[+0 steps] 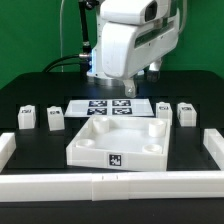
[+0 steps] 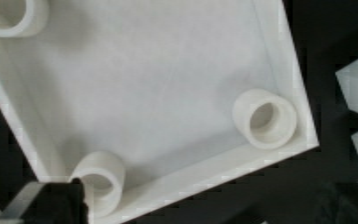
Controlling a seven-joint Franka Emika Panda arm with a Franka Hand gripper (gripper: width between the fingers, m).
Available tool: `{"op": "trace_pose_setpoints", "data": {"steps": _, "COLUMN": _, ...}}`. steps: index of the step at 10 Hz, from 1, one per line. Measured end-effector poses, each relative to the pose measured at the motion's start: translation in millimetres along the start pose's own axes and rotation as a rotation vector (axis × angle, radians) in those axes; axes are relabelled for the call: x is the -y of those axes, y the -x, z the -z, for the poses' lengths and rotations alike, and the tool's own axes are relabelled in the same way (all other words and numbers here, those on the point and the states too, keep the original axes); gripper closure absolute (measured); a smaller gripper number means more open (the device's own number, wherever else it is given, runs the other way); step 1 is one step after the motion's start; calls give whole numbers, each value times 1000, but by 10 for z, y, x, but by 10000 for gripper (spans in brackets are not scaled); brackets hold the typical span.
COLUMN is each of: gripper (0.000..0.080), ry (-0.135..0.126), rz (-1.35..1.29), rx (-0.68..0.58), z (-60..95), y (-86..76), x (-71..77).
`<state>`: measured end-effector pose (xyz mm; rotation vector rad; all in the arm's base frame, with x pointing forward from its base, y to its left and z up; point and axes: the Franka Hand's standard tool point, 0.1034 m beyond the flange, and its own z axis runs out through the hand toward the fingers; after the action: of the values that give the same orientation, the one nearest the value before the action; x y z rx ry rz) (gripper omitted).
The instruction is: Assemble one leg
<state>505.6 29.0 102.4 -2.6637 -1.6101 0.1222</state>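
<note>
Four small white legs with tags stand on the black table: two at the exterior view's left (image 1: 27, 118) (image 1: 54, 117) and two at its right (image 1: 163, 110) (image 1: 186, 114). The large white tray-like piece (image 1: 95, 148) with round corner sockets lies between them. My gripper (image 1: 127, 88) hangs above the tray's far edge, apart from every leg, and holds nothing. In the wrist view the tray (image 2: 140, 90) fills the frame, with a socket (image 2: 265, 115) near its corner. Two dark fingers show far out at the frame edge, so the jaws stand wide. Two legs (image 2: 357, 85) show partly beside the tray.
The marker board (image 1: 108, 106) lies behind the tray. Long white border bars lie at the exterior view's left (image 1: 8, 148), right (image 1: 214, 148) and front (image 1: 110, 186). Cables hang behind the arm.
</note>
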Motion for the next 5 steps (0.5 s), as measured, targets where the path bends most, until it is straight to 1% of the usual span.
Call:
{"op": "trace_pose_setpoints", "data": {"steps": 1, "gripper": 150, "ry": 37, "rz": 89, "rx": -30, "z": -149, "y": 86, "x": 52}}
{"op": "trace_pose_setpoints", "data": {"steps": 2, "gripper": 150, "ry": 72, "rz": 99, "rx": -54, "z": -247, "y": 115, "x": 102}}
{"op": "trace_pose_setpoints", "data": {"steps": 3, "gripper": 150, "ry": 63, "rz": 101, "rx": -52, "z": -338, "y": 137, "x": 172}}
{"op": "trace_pose_setpoints", "data": {"steps": 5, "gripper": 150, "ry": 62, "rz": 99, "rx": -51, "z": -320, "y": 133, "x": 150}}
